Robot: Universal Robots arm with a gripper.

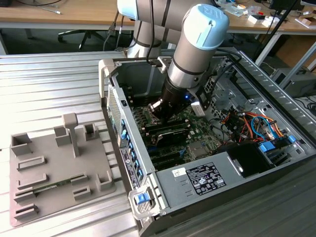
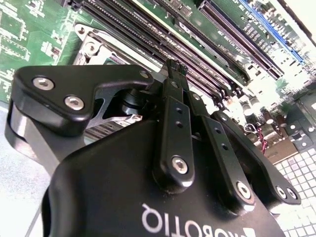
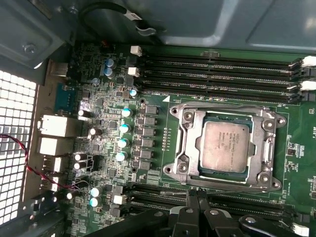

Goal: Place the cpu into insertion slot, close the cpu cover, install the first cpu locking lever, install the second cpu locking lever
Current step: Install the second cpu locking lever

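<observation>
jaws (image 3: 197,197): from my seat they look pinched together with nothing between them, hovering just off one edge of the socket
cpu (image 3: 224,146): already sitting flat in the socket, a little ahead of the jaws
cpu cover (image 3: 190,120): silver frame lying down around the chip, as far as I can see
motherboard (image 3: 108,143): green, memory slots (image 3: 217,74) on the socket's far side from the jaws
arm (image 1: 197,44): reaching down into the open pc case (image 1: 197,182)

Around one cpu (image 3: 225,146) seated under one cpu cover (image 3: 223,109), eight memory slots lay: four above the cpu, four below. Beside the cpu stood one column of six grey square chokes (image 3: 148,139) and five silver-topped capacitors (image 3: 125,128). One gripper (image 3: 196,195) hovered.
</observation>
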